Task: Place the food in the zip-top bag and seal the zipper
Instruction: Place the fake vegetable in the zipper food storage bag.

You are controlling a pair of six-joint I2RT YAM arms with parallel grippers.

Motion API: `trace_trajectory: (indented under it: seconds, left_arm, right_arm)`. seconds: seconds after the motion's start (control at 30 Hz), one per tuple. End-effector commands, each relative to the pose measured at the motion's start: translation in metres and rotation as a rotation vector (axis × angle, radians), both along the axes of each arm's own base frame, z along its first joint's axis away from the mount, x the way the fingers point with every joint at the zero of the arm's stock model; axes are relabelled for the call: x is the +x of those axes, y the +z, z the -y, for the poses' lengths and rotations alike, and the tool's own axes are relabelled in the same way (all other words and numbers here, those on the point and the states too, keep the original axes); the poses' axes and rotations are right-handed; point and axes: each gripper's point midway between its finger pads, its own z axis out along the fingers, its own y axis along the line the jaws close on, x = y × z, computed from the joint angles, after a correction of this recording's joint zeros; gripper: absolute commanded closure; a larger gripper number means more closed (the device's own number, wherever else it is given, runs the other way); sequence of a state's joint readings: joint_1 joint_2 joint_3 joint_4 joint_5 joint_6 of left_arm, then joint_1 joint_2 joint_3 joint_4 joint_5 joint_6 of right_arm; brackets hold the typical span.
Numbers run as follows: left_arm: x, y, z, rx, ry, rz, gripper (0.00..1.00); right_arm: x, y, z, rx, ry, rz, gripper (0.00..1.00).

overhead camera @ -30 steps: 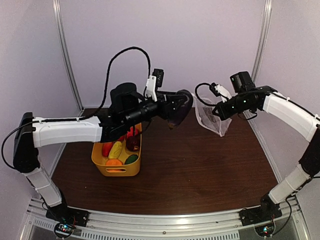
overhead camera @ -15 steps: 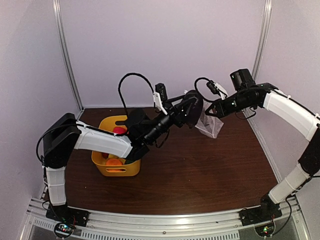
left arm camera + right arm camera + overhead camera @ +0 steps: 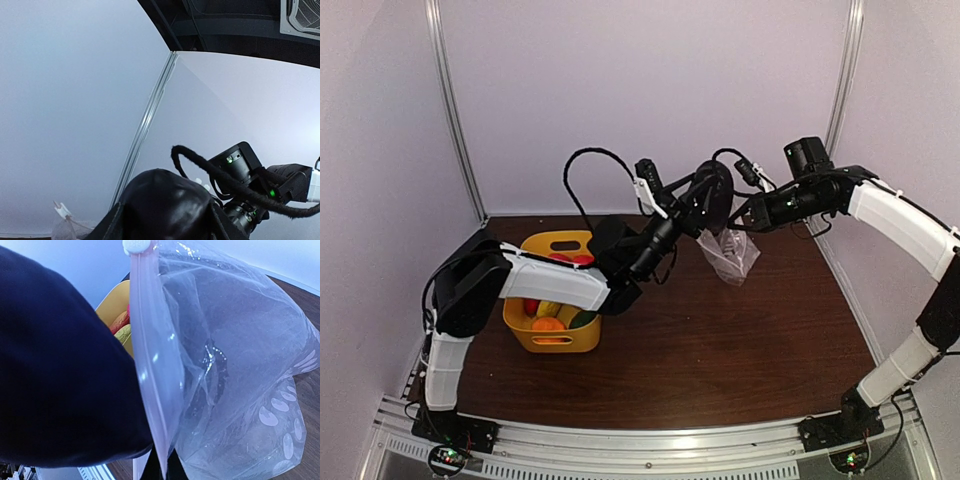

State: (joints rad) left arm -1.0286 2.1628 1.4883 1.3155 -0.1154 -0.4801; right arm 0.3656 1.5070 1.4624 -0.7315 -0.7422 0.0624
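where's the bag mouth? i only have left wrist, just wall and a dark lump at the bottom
observer: The zip-top bag hangs in the air from the right hand, just to the right of your left hand.
operator: is my piece inside it yet
observer: Not yet. In the right wrist view the dark purple food is pressed right up against the zipper strip.
operator: what's left to load
observer: Red, yellow, orange and green pieces lie in the yellow basket.
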Motion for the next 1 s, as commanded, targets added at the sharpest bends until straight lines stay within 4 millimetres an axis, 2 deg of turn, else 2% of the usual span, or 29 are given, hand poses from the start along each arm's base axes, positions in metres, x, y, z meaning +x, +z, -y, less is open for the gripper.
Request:
trace_trajectory:
  seconds: [0.0,0.1,0.23,0.37,0.4,0.53,0.57,0.67,0.87,0.97]
  left_arm:
    - [0.002,-0.006,-0.003,-0.04,0.048,0.034,0.68]
    - [0.003,-0.017,-0.005,-0.031,0.062,0.028,0.66]
    - [0.004,-0.027,-0.002,-0.017,0.074,0.027,0.58]
    - [0.0,-0.027,-0.004,-0.021,0.083,0.038,0.44]
    - [-0.001,-0.024,-0.004,-0.016,0.083,0.039,0.37]
    - [-0.01,-0.002,0.001,0.048,0.092,0.059,0.23]
    - [-0.014,0.008,0.0,0.064,0.095,0.064,0.2]
    - [-0.016,0.021,0.0,0.12,0.104,0.043,0.13]
    - [-0.04,0.054,-0.025,0.209,0.088,0.077,0.1]
    - [-0.041,0.057,-0.042,0.341,0.128,0.026,0.11]
  right_arm:
    - [-0.007,0.032,0.001,0.088,0.02,0.037,1.0]
    - [-0.007,0.038,0.006,0.108,0.013,0.042,1.0]
    - [-0.006,0.048,0.008,0.163,0.019,0.041,1.0]
    - [-0.006,0.049,0.009,0.172,0.02,0.041,1.0]
    - [-0.005,0.049,0.01,0.172,0.017,0.041,1.0]
    - [-0.002,0.043,0.012,0.161,0.008,0.045,1.0]
    - [-0.001,0.041,0.013,0.158,0.006,0.045,1.0]
    - [0.002,0.04,0.015,0.156,0.001,0.05,1.0]
    - [0.008,0.039,0.021,0.133,-0.014,0.078,1.0]
    - [0.013,0.037,0.027,0.111,-0.031,0.091,1.0]
